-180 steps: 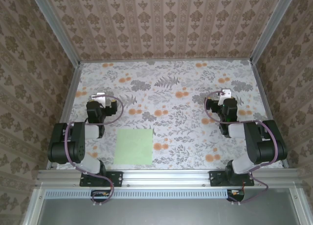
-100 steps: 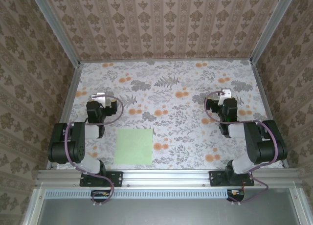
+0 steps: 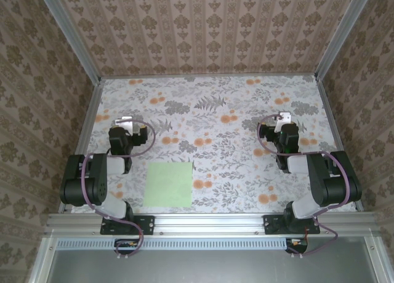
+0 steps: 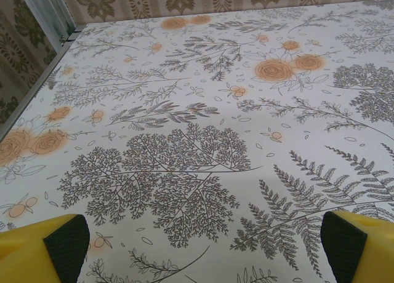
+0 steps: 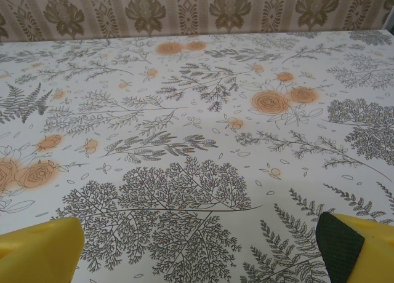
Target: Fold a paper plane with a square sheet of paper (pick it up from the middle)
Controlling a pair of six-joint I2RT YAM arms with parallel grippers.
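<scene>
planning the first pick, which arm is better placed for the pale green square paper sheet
Left, probably: the pale green square paper sheet lies close beside the left arm's base, nearer the open left gripper than the open right gripper.

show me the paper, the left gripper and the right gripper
paper [image 3: 168,184], top view, middle of the flat sheet
left gripper [image 4: 204,249], left wrist view, gap midway between its open fingertips
right gripper [image 5: 200,249], right wrist view, gap midway between its open fingertips
</scene>
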